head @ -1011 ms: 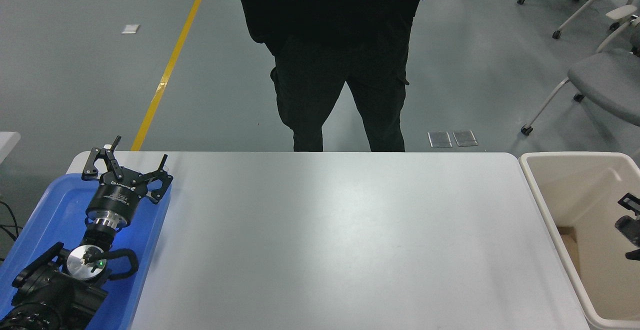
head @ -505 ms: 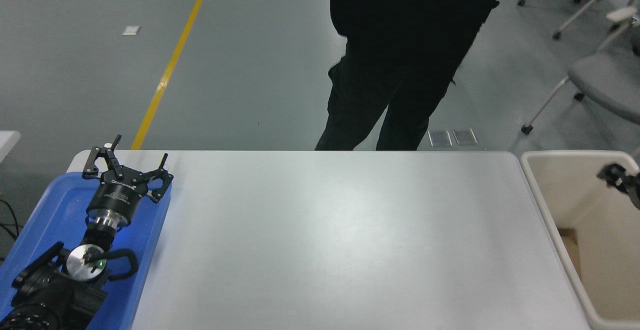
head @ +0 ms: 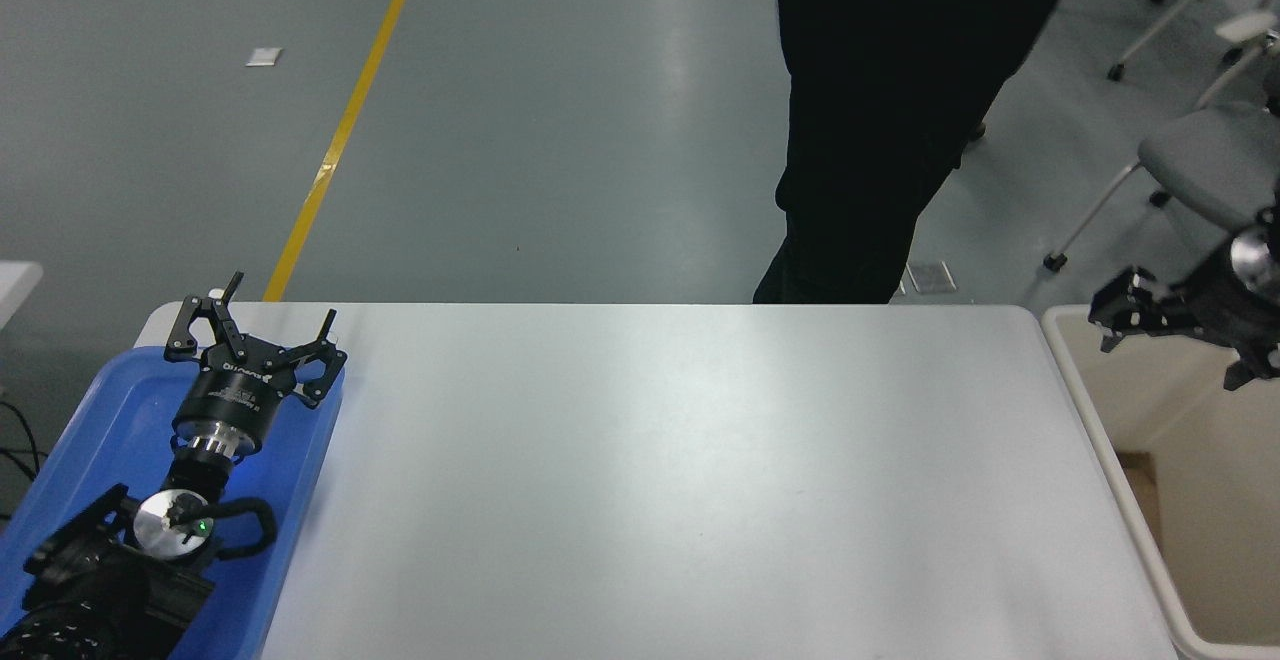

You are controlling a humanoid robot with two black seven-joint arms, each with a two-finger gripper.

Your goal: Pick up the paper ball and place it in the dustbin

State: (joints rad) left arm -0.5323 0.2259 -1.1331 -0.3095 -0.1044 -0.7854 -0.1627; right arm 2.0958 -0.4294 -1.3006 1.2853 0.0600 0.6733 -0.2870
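Beyond the white table — grey floor, yellow line.

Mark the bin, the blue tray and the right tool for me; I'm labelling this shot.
bin (head: 1066,340): head view, on its cream rim at the far left corner.
blue tray (head: 110,410): head view, on its bare floor left of the parked arm.
right tool (head: 1108,325): head view, between its fingertips over the bin.

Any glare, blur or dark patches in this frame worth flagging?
Head view: soft glare across the white table and a bright streak on the floor; the person is a near-featureless black mass; the right gripper over the dustbin looks slightly smeared; the left gripper is sharp.
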